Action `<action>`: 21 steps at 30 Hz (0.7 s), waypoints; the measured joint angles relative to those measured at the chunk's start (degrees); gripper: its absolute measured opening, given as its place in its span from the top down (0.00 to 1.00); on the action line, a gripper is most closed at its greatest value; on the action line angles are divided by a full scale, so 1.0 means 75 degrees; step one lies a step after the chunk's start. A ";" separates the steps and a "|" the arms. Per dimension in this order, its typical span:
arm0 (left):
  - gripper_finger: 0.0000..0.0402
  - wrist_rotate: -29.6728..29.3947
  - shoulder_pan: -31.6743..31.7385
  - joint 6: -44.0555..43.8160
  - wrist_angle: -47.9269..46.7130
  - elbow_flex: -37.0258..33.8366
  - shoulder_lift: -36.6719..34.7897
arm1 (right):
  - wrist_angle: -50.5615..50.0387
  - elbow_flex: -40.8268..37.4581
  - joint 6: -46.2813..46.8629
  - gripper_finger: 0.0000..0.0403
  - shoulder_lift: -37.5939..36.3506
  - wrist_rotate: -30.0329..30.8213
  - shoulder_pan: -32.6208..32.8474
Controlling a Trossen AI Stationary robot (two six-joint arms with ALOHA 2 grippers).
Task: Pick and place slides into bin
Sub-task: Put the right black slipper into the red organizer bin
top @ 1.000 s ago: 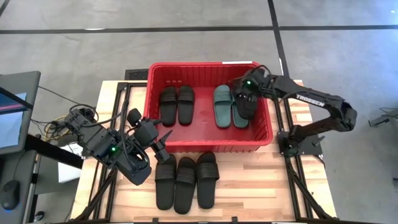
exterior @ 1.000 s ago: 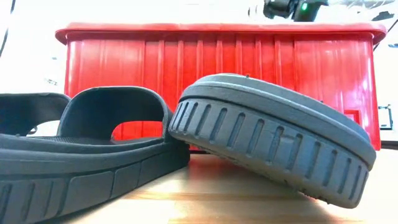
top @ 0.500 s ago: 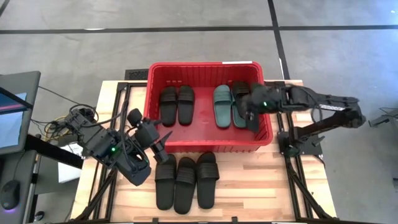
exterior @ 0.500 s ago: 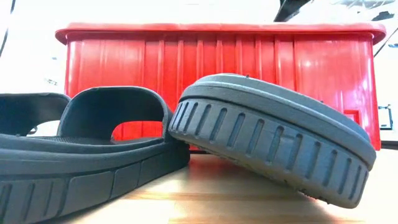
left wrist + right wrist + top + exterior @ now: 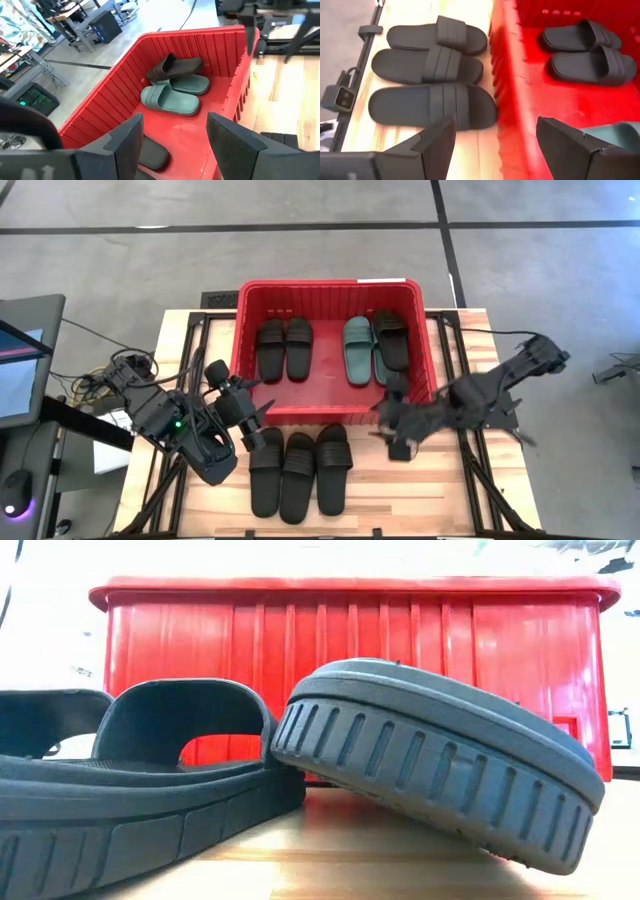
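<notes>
The red bin (image 5: 330,408) stands at the table's far middle. In it lie two black slides (image 5: 284,348) at the left and, at the right, two teal slides (image 5: 170,100) with a black slide (image 5: 390,338) resting partly on one of them. Three black slides (image 5: 298,470) lie side by side on the table in front of the bin. In the low view one slide (image 5: 440,770) leans tilted on its neighbour (image 5: 140,790). My left gripper (image 5: 262,423) is open and empty by the bin's near left corner. My right gripper (image 5: 383,430) is open and empty over the table by the bin's near right corner.
Bare wood (image 5: 420,490) lies to the right of the three slides. The arms' metal base frames (image 5: 480,415) stand at the table's left and right sides. A monitor and cables (image 5: 25,360) are off the table's left edge.
My right gripper has come out of the bin's far right part and swung toward the table's near edge, ending over the table in front of the bin. A black slide now lies in the bin on a teal one, where the gripper was.
</notes>
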 joint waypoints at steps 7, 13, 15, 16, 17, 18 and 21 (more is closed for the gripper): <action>0.49 0.0358 -0.0192 0.0066 0.0000 0.0000 0.0000 | 0.0950 0.0000 0.0467 0.35 0.1344 0.1011 0.0592; 0.49 0.0686 -0.0457 0.0061 0.0000 0.0000 0.0000 | 0.1681 0.0000 0.0827 0.35 0.2252 0.1175 0.0777; 0.49 0.0702 -0.0562 0.0040 0.0000 0.0000 0.0000 | 0.1866 0.0000 0.0905 0.35 0.2461 0.1176 0.0855; 0.49 0.0701 -0.0617 0.0031 0.0001 0.0000 0.0000 | 0.2036 0.0000 0.0919 0.35 0.2561 0.1177 0.0880; 0.49 0.0699 -0.0667 -0.0006 0.0003 0.0000 0.0000 | 0.2194 0.0000 0.0927 0.35 0.2650 0.1179 0.0915; 0.49 0.0699 -0.0711 -0.0039 0.0000 0.0000 0.0000 | 0.2291 0.0000 0.0926 0.35 0.2739 0.1177 0.0950; 0.49 0.0736 -0.0860 -0.0106 0.0000 0.0000 0.0000 | 0.2593 0.0000 0.0942 0.35 0.2931 0.1175 0.1046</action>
